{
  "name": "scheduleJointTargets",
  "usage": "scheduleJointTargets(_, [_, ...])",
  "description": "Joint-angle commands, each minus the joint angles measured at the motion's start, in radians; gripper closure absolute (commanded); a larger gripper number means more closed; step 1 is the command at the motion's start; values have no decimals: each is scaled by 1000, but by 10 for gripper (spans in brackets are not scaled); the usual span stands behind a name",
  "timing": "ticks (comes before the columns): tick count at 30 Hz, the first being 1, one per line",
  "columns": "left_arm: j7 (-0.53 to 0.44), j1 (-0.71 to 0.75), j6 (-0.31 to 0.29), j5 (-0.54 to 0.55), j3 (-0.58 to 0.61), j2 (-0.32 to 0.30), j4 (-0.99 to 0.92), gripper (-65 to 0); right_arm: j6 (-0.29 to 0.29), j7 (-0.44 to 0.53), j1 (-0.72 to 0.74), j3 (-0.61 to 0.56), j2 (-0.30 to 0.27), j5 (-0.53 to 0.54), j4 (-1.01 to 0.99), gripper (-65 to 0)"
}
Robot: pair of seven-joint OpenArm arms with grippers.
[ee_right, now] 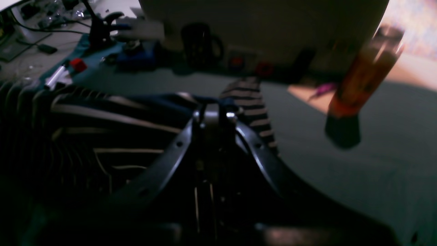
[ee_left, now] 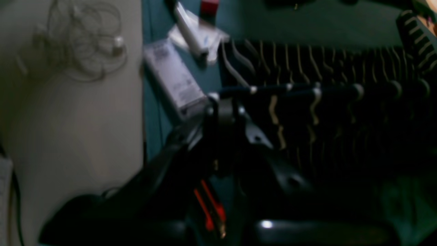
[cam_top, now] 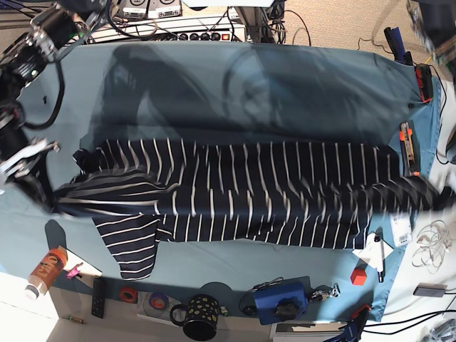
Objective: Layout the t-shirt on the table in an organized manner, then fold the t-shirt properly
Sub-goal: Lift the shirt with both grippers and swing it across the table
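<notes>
Both arms are mid-layout: the left gripper (ee_left: 227,99) and right gripper (ee_right: 213,114) each pinch an end of the shirt (cam_top: 249,192), stretched across the table (cam_top: 214,78), next needing an even pull to flatten it.

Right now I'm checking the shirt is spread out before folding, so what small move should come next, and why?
Probably draw both end effectors apart. The left end effector and right end effector are each shut on an end of the t-shirt, which still shows wrinkles and a folded sleeve on the table.
</notes>
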State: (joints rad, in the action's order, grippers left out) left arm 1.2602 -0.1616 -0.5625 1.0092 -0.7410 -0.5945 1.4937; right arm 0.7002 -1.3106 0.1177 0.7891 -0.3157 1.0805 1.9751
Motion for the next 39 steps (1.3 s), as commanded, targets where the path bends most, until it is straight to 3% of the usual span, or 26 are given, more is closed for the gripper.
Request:
scheduleJointTargets(1, [-11,18,-14,47,-38,-29,24,0,-2,35,26,5,-23,6,13,0])
scheduleJointTargets(5, [26,167,-53,184,-153,-5,74,0,-2,18,31,5,-10,35,13,0])
scheduleJointTargets(9, [53,297,-93,302,-272,68,166,0,-2,-45,-7,6,24,142,13,0])
scheduleJointTargets(14, [47,418,-97,366,-410,174,321,0,-2,-86,-62,34,67,287,15,0])
scheduleJointTargets(16, [25,436,-136,404,-454,196,378,0,-2,-82,-41,47,62,292,15,0])
scheduleJointTargets(18, [-35,434,-136,405,-473,194,425,0,-2,-74,9,48,43,287,14,0])
scheduleJointTargets(21, [-101,379,-136,362,-472,165,474,0,-2,-42,107,37,-2,238,14,0])
scheduleJointTargets(24, [-163,273,-133,253,-472,111,485,0,-2,23,222,-21,-59,141,13,0])
scheduleJointTargets(28, [-243,103,-55,113,-463,12,484,0,-2,105,405,-140,-103,-5,4,0])
scheduleJointTargets(32, [-275,-44,-27,3,-393,-96,483,0,-2,182,587,-253,-101,-87,-114,0])
scheduleJointTargets(36, [-319,-150,21,-99,-329,-172,478,0,-2,177,748,-321,-74,-86,-275,0])
scheduleJointTargets(39, [-319,-226,24,-101,-315,-206,458,0,-2,164,838,-331,-34,-83,-322,0])
